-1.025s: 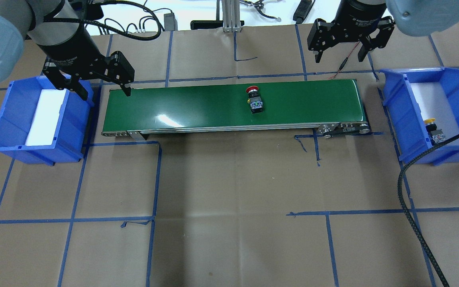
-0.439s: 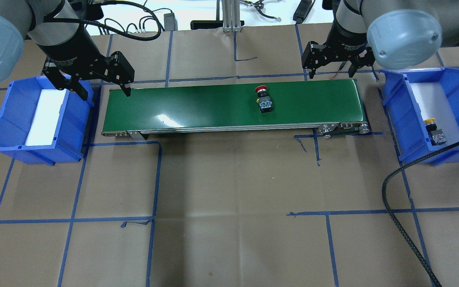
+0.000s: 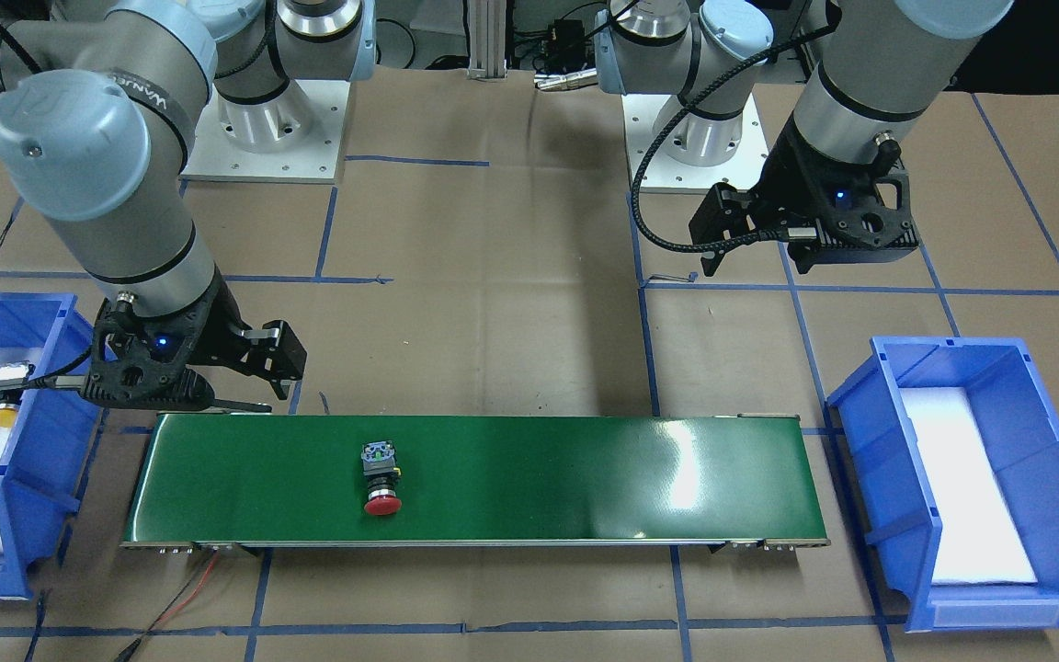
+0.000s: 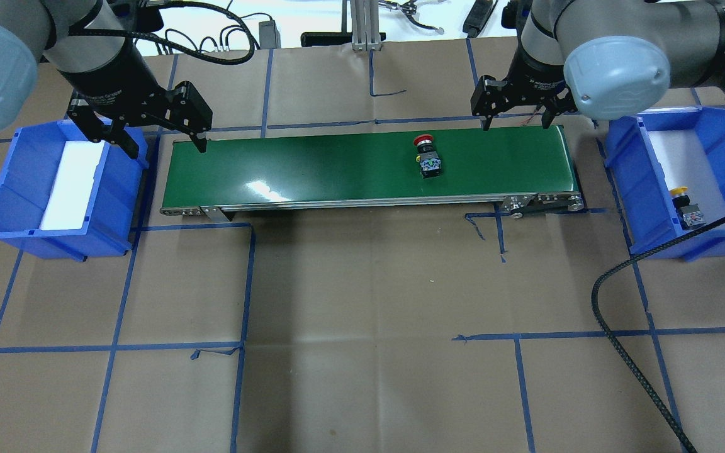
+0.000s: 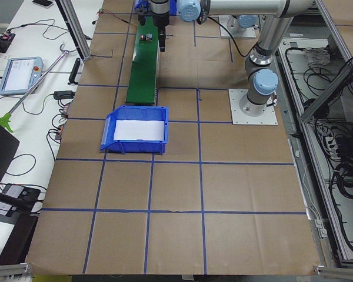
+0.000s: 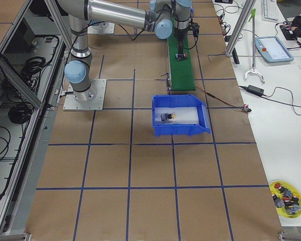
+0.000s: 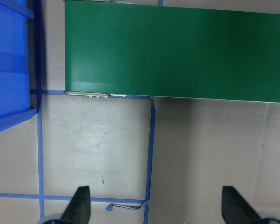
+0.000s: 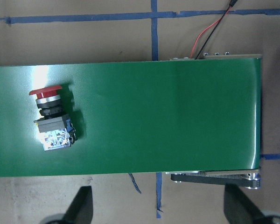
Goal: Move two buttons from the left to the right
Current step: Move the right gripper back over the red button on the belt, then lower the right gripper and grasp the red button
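Observation:
The red-capped button (image 4: 427,158) lies on its side on the green conveyor belt (image 4: 312,167), right of its middle; it also shows in the front view (image 3: 381,478) and the right wrist view (image 8: 50,116). The yellow-capped button (image 4: 686,207) lies in the right blue bin (image 4: 627,170). My right gripper (image 4: 517,119) is open and empty over the belt's far right end, right of the red button. My left gripper (image 4: 166,141) is open and empty above the belt's left end, beside the left blue bin (image 4: 4,182).
The left bin holds only a white foam pad (image 4: 73,185). A red wire (image 8: 210,32) runs off the belt's right end. A black cable (image 4: 627,340) trails over the table at front right. Blue tape lines grid the brown paper.
The red button has travelled right along the belt. My right gripper has moved left and down to the belt's far right end. The left arm has not moved.

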You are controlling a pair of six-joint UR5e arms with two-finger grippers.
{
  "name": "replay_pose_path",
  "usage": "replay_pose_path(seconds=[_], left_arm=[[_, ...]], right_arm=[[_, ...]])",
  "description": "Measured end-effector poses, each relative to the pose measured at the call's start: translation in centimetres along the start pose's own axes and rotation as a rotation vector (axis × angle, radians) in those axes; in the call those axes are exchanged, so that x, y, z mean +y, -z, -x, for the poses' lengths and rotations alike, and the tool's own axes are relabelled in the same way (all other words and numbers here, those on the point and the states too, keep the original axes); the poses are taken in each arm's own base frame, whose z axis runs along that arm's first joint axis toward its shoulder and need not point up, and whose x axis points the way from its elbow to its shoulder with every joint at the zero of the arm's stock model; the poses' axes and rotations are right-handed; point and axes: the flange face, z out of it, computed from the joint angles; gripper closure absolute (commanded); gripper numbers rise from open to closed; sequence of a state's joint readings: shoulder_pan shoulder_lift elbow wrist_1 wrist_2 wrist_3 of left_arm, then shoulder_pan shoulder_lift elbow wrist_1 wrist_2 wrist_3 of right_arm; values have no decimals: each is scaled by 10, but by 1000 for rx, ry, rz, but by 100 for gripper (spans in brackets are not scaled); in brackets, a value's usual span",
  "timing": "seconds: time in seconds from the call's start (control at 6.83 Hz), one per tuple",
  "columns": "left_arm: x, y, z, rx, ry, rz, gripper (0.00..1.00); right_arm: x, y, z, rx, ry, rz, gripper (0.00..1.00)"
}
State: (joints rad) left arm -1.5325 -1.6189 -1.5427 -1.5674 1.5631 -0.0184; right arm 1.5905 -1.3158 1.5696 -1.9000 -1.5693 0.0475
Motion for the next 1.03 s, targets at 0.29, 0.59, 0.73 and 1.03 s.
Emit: replay_pose_path(seconds=[0.29, 0.59, 0.73, 1.03], left_arm=[[0, 0, 0, 0, 0, 0, 0], [0, 0, 0, 0, -1, -1, 0], [0, 0, 0, 0, -1, -1, 0], [-1, 1, 0, 0, 0, -2, 0]], right_arm=[[-11, -13, 5, -45, -5, -22, 1], [-24, -40, 7, -57, -3, -20, 1], [-31, -55, 7, -58, -3, -27, 1], [-37, -78, 9, -69, -10, -9, 1]])
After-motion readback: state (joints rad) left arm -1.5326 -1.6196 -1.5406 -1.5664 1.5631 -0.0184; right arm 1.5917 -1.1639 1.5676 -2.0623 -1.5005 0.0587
